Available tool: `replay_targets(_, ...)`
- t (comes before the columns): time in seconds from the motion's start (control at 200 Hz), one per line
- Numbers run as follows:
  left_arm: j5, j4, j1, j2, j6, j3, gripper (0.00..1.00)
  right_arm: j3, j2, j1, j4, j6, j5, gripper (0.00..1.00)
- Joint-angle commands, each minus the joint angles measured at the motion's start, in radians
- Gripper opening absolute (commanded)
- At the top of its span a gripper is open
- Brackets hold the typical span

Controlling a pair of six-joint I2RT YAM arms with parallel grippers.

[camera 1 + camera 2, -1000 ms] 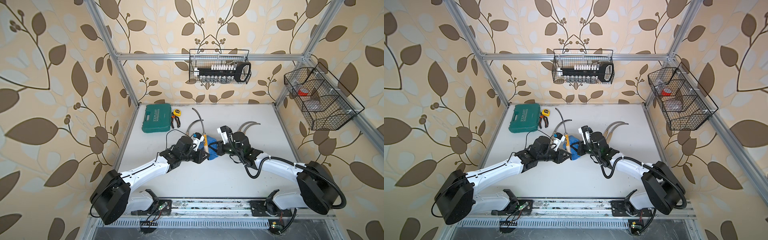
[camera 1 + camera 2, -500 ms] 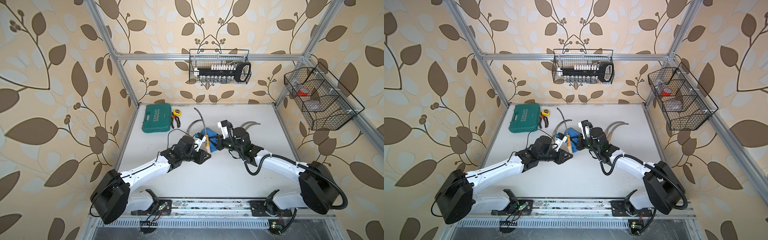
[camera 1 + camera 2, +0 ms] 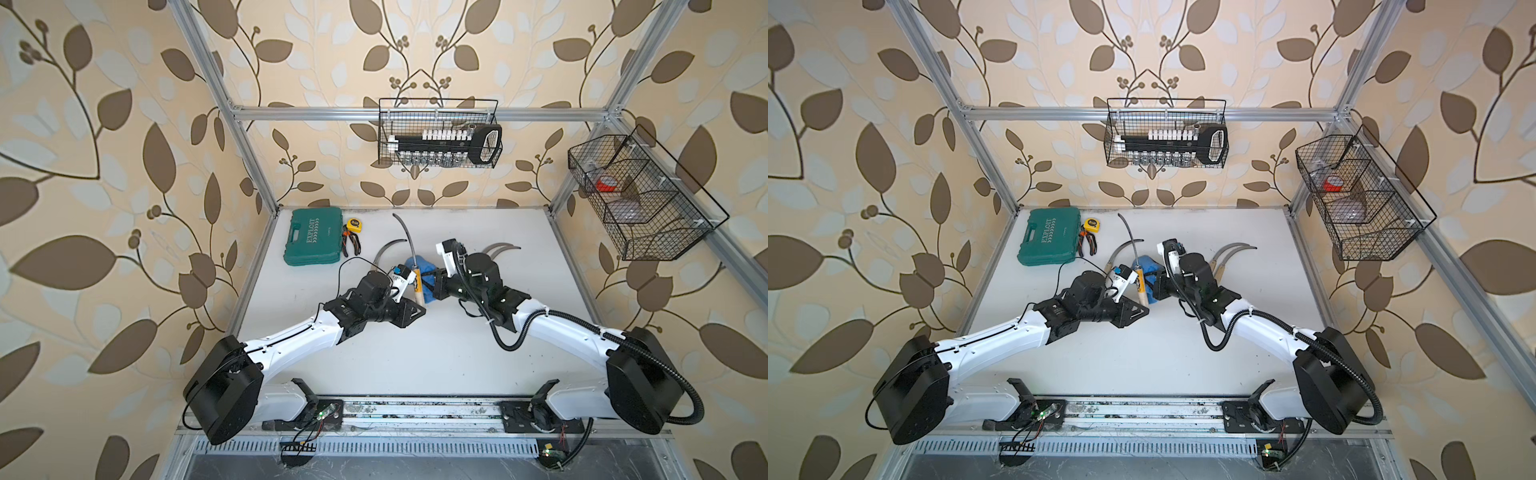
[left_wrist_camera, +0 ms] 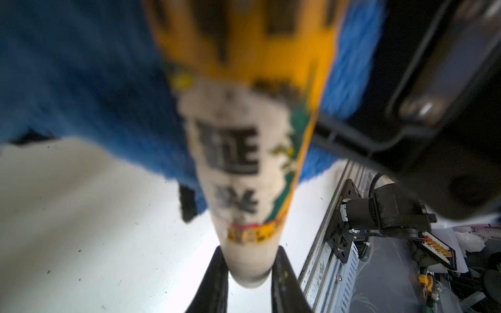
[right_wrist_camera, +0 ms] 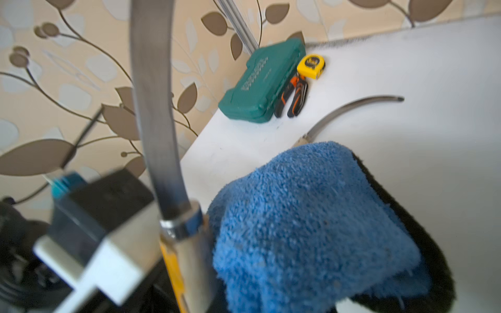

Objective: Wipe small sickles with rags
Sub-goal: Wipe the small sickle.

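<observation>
My left gripper (image 4: 249, 275) is shut on the butt end of a small sickle's pale handle (image 3: 417, 289), which carries a yellow printed label. Its grey blade (image 3: 405, 235) points toward the back wall. My right gripper (image 3: 435, 283) is shut on the blue rag (image 3: 420, 266), bunched against this sickle where blade meets handle (image 5: 184, 225). The rag (image 5: 311, 230) hides the right fingers in the right wrist view. Another sickle (image 3: 384, 253) lies left of the held one. Two more sickles (image 3: 503, 249) lie behind the right arm.
A green tool case (image 3: 316, 243), a yellow tape measure (image 3: 353, 224) and orange-handled pliers (image 3: 352, 246) sit at the back left. A wire basket (image 3: 438, 139) hangs on the back wall, another wire basket (image 3: 640, 199) on the right wall.
My right gripper has slid the rag from low on the handle up toward the blade's base, mostly in the first half second. The left gripper keeps its hold on the handle.
</observation>
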Motion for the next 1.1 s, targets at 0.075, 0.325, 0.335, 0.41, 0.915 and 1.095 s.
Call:
replay_targets(0.075,0.017,0.015,-0.017,-0.019,0.026,0.032,0.00,0.056,0.013,-0.001,0.018,-0.007,-0.031,0.00)
replay_targets(0.325,0.002,0.002,-0.017,-0.020,0.037,0.042,0.00,-0.169,-0.040,0.038,0.122,0.028,0.015,0.00)
replay_targets(0.335,0.002,0.002,-0.017,-0.019,0.038,0.043,0.00,-0.177,-0.043,0.041,0.125,0.030,0.020,0.00)
replay_targets(0.41,0.002,0.002,-0.017,-0.008,0.036,0.048,0.00,-0.211,-0.051,0.064,0.132,0.035,0.045,0.00)
replay_targets(0.915,-0.043,-0.067,-0.049,0.018,0.069,0.044,0.00,-0.100,-0.044,-0.067,0.047,0.012,0.031,0.00)
replay_targets(1.095,-0.127,-0.128,-0.064,0.060,0.059,0.072,0.00,-0.054,0.007,-0.064,0.025,0.017,0.040,0.00)
